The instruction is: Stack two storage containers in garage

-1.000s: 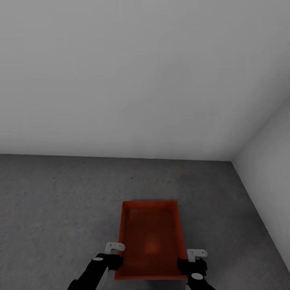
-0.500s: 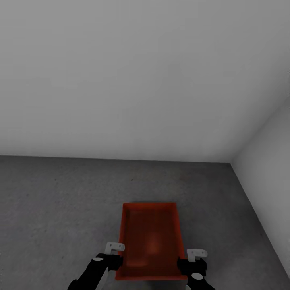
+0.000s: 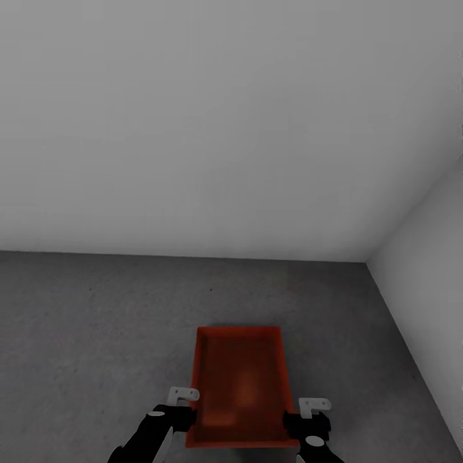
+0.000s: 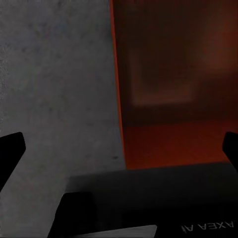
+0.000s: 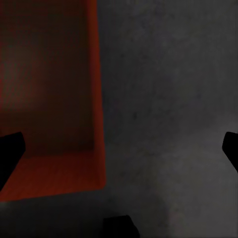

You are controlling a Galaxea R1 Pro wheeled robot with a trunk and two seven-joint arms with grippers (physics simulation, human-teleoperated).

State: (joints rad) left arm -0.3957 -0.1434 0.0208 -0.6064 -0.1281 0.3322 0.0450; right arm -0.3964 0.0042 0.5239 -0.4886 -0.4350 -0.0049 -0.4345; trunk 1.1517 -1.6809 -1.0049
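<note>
Container position mattered most: one orange-red bin sat low over the dark concrete floor of the garage, well short of the corner where the two pale walls met. Whether it rested on the floor or hung just above it could not be told. The left tool sat against one long wall of the container near its closest end, and the right tool against the opposite wall. In both wrist views the finger tips stood wide apart at the picture edges, with the bin wall running between them, so both tools looked spread, pinching nothing. If the bin was not yet down, that loose hold could let it drop or tilt. A crooked bin would make the later stacking harder.
</note>
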